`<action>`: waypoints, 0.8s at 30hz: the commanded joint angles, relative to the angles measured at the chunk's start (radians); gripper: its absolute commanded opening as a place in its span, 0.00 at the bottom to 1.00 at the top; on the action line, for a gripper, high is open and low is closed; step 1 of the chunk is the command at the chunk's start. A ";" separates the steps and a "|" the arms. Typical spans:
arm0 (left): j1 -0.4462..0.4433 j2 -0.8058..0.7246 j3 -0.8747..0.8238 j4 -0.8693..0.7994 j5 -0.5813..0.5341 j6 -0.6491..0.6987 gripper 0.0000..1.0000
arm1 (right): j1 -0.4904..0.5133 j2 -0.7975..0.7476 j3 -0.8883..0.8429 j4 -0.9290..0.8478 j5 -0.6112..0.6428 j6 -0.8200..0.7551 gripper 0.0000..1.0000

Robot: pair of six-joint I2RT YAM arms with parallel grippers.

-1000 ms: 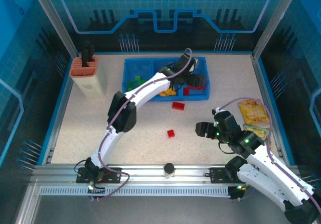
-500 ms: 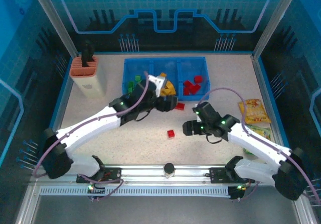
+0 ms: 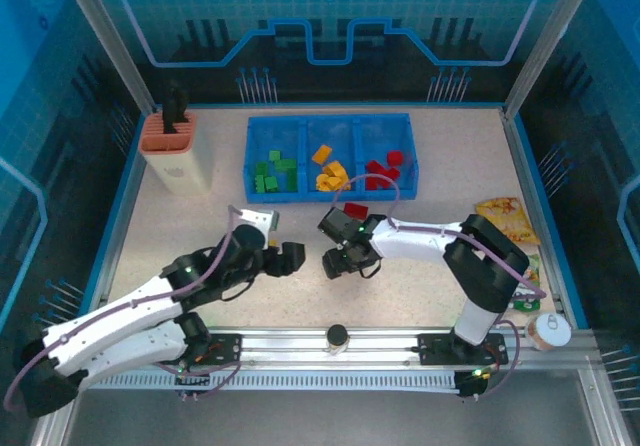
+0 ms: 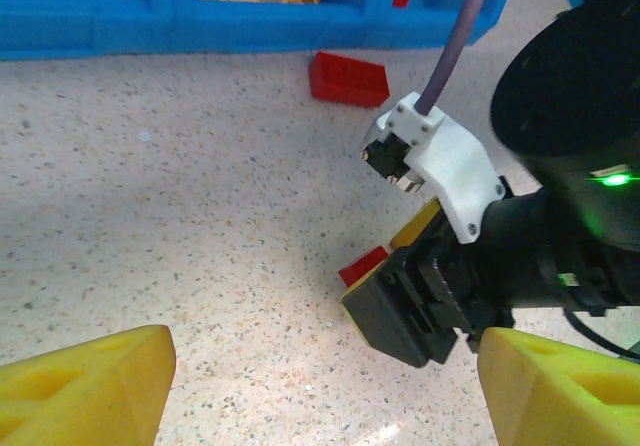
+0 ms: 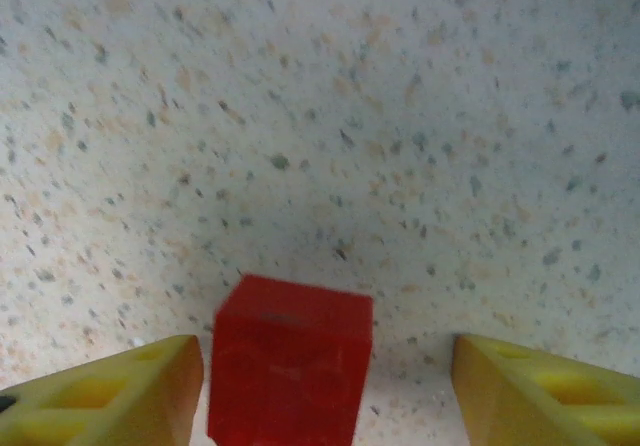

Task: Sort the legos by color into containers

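Straddles a small red lego (image 5: 290, 366) with the right hand (image 3: 334, 263), wide, ungripped. Holds the left hand (image 3: 293, 257) wide, empty, at nine o'clock. Leaves another red lego (image 3: 355, 210) at twelve, on the counter (image 3: 180, 228) beside the tray (image 4: 250, 38); otherwise looks sorted.

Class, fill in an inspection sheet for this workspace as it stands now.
Surface: pale speckled table.
Job's things: tray holds legos sorted by color; red brick and red cube lie on the table.
Clutter: holder, snack packets.
Grippers: left gripper open, empty; right gripper open around the cube.
Cables: purple cables run along both arms.
Surroundings: blue panels, metal frame.
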 commanded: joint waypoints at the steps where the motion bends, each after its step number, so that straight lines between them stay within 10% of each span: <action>1: -0.007 -0.071 -0.022 -0.093 -0.071 -0.053 0.80 | 0.028 0.072 0.064 -0.038 0.087 0.032 0.53; 8: -0.007 -0.074 0.008 -0.094 -0.084 -0.028 0.80 | 0.005 -0.014 0.167 -0.091 0.078 -0.031 0.18; 14: -0.019 0.016 0.050 -0.063 -0.058 -0.007 0.80 | -0.228 -0.095 0.421 -0.197 0.077 -0.175 0.20; 24: -0.110 0.019 0.026 -0.072 -0.089 -0.019 0.80 | -0.508 0.186 0.729 -0.317 -0.008 -0.254 0.30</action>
